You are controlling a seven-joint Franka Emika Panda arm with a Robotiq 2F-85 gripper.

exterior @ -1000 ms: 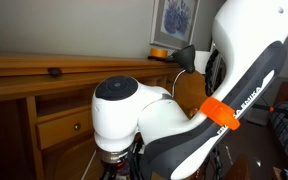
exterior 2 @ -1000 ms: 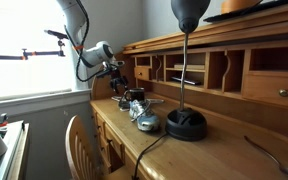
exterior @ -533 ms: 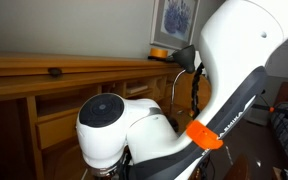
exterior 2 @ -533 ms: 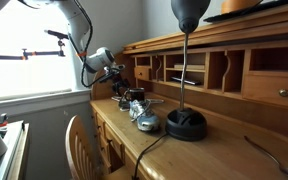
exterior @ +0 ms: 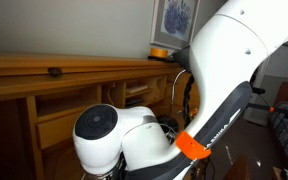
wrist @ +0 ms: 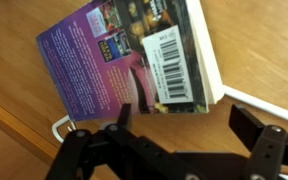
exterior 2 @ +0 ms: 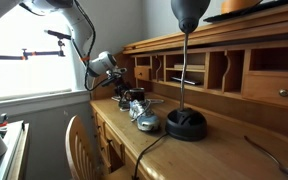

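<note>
In the wrist view a paperback book (wrist: 134, 55) with a purple and pink back cover and a white barcode label lies flat on the wooden desk (wrist: 254, 50). My gripper (wrist: 184, 128) hangs just above the desk in front of the book's near edge. Its black fingers (wrist: 252, 125) stand wide apart, with only bare wood between them. Nothing is held. In an exterior view the gripper (exterior 2: 124, 90) hovers over the far end of the desk; I cannot make out the book there.
A white hanger lies on the desk under the book. A black lamp (exterior 2: 187, 122) and a grey sneaker (exterior 2: 147, 122) sit on the desk, with cubbyholes (exterior 2: 214, 70) behind. A wooden chair (exterior 2: 82, 148) stands in front. The arm (exterior: 184, 120) blocks most of an exterior view.
The arm has swung down and across in both exterior views, bringing the gripper lower over the desk. The jaws have stayed open.
</note>
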